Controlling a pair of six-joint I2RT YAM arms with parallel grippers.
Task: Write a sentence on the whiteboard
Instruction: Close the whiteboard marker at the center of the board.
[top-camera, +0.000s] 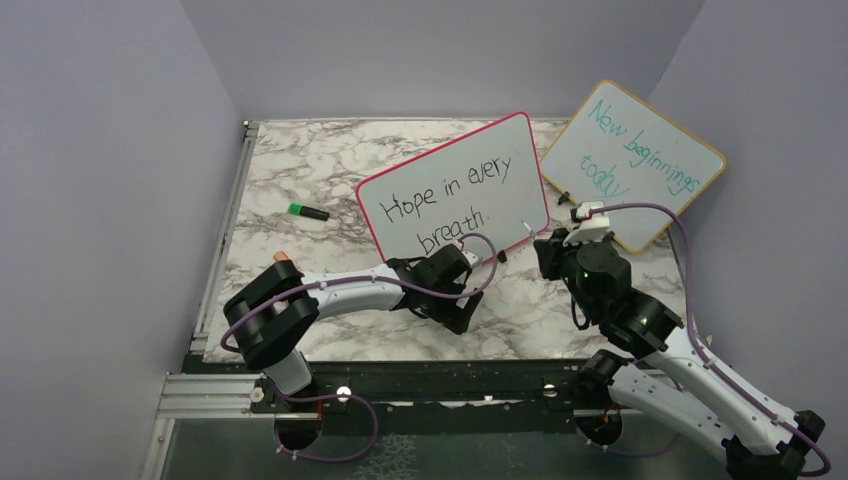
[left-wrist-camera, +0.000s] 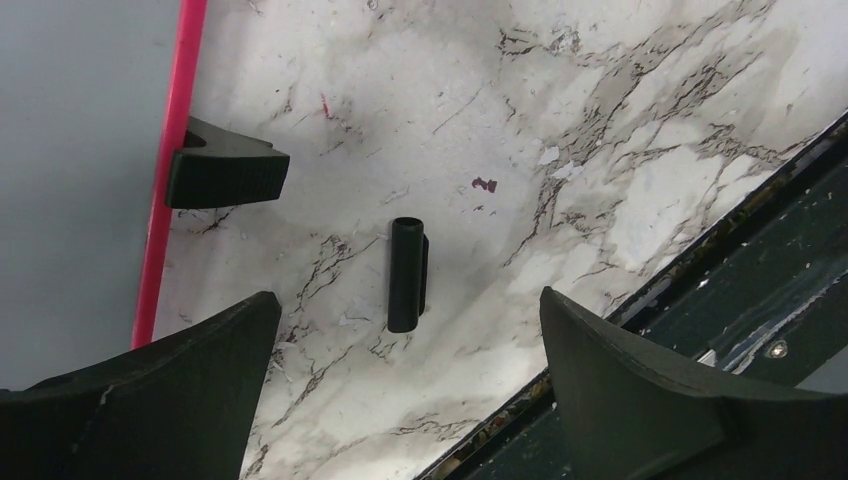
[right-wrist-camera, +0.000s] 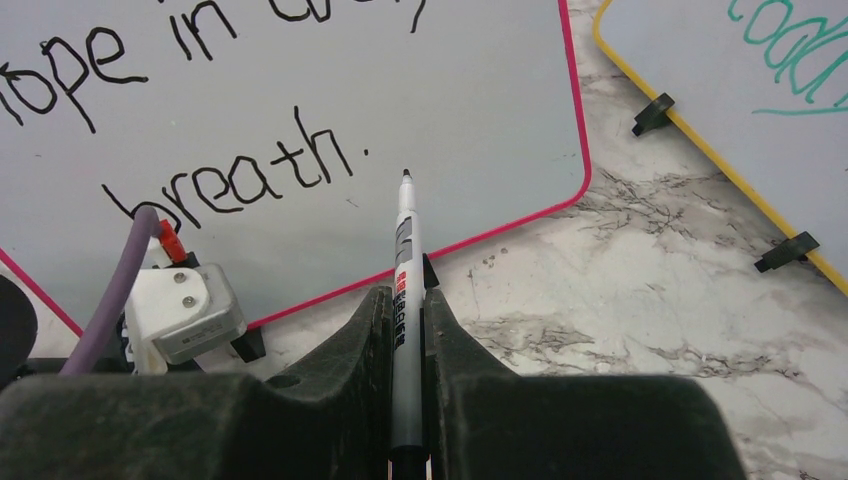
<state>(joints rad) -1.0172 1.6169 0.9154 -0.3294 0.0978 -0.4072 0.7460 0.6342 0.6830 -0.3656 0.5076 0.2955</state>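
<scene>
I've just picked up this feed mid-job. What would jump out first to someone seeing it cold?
First, the pink-framed whiteboard standing mid-table, with the sentence "Hope in every breath." in black. Next, the right pincer, shut on a marker whose tip points at the board just past the full stop. Below the open left pincer, a black cap lies on the marble table.

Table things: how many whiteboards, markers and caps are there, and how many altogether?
Whiteboards: 2 (pink-framed whiteboard, wooden-framed whiteboard)
Markers: 2 (green marker, black marker)
Caps: 1 (black cap)
Total: 5
</scene>
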